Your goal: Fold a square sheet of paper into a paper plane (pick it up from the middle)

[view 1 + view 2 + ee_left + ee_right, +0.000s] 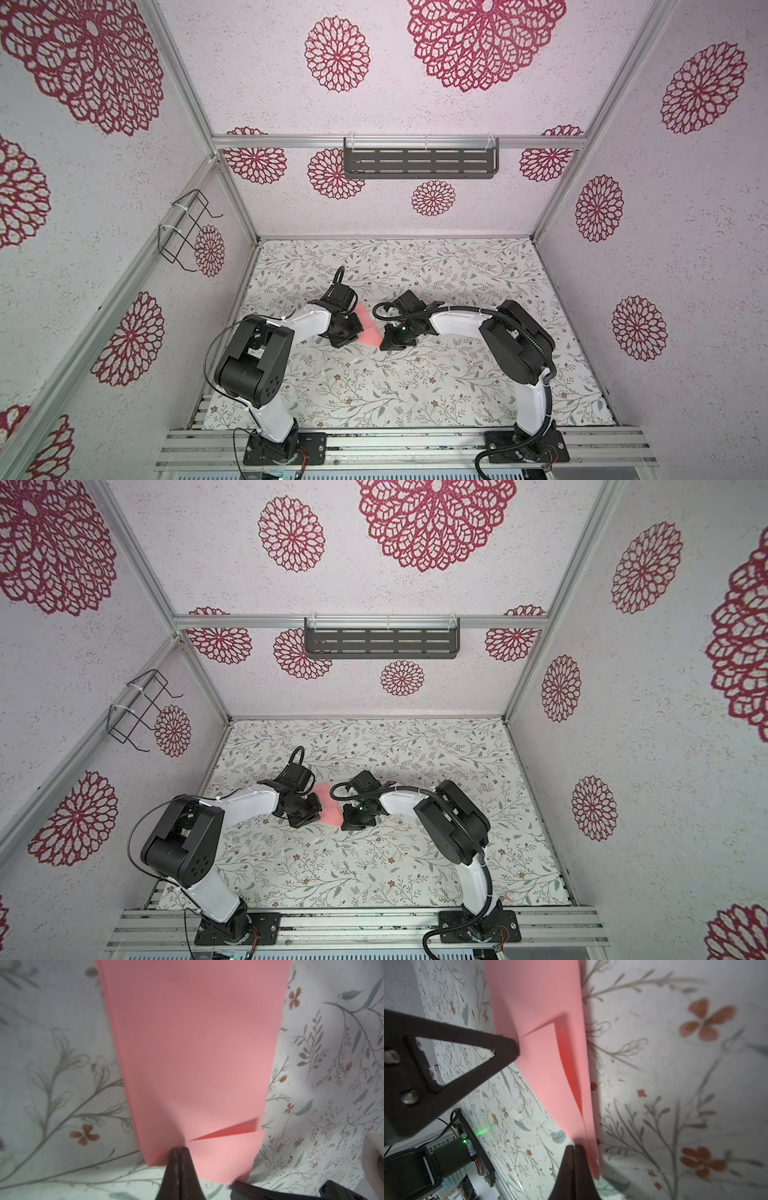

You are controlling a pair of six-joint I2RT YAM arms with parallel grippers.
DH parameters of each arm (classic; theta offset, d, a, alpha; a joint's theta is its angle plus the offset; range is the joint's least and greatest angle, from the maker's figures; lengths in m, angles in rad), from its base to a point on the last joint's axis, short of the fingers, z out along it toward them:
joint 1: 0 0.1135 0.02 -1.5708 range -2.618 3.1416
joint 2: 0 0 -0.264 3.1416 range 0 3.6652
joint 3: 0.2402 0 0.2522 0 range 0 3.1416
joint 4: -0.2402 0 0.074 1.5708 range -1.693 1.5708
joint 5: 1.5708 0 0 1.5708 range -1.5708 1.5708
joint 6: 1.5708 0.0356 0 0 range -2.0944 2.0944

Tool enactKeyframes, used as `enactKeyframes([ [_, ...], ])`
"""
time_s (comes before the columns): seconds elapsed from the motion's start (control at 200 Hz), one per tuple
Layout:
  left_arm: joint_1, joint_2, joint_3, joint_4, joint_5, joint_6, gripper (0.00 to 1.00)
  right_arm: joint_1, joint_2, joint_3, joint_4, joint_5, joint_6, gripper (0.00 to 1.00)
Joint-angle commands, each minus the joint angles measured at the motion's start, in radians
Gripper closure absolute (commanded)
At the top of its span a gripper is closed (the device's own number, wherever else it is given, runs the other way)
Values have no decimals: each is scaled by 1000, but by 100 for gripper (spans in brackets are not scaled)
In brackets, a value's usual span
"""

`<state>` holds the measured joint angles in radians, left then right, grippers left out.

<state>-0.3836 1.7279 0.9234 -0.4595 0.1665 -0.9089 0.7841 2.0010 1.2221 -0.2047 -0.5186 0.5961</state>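
The square sheet of paper lies folded near the middle of the floral table, between the two grippers; in both top views only a small pink wedge shows, the rest covered by the wrists. From the left wrist it reads as a long salmon-pink strip, its far end cut off by the frame, with a triangular flap lifting at one side. The left gripper has its jaws pressed together, tips set on the paper's near edge where the flap's crease starts. Whether a layer is caught between them cannot be made out. The right wrist view shows that same dark triangular finger meeting the paper's edge. The right gripper is likewise closed, fingers tight together. The paper's narrow end runs just beside its tips, partly behind them and blurred, so contact or a pinch is unclear. In a top view both sets of fingertips are hidden under the gripper bodies.
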Motion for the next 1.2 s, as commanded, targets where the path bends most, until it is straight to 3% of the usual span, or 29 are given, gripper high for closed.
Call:
enactKeyframes([
  [0.0, 10, 73, -48, -82, -87, 7, 98, -14, 4, -2, -47, 48, 9, 99],
  [0.565, 9, 73, -36, -93, -92, 17, 99, -81, -49, -149, 21, 45, 94, 98],
  [0.931, 8, 61, -20, -89, -72, 21, 96, -69, -216, -138, 154, 23, 77, 92],
  [1.196, 2, 59, -18, -78, -61, 22, 95, -10, -62, -7, 181, -74, 68, 92],
])
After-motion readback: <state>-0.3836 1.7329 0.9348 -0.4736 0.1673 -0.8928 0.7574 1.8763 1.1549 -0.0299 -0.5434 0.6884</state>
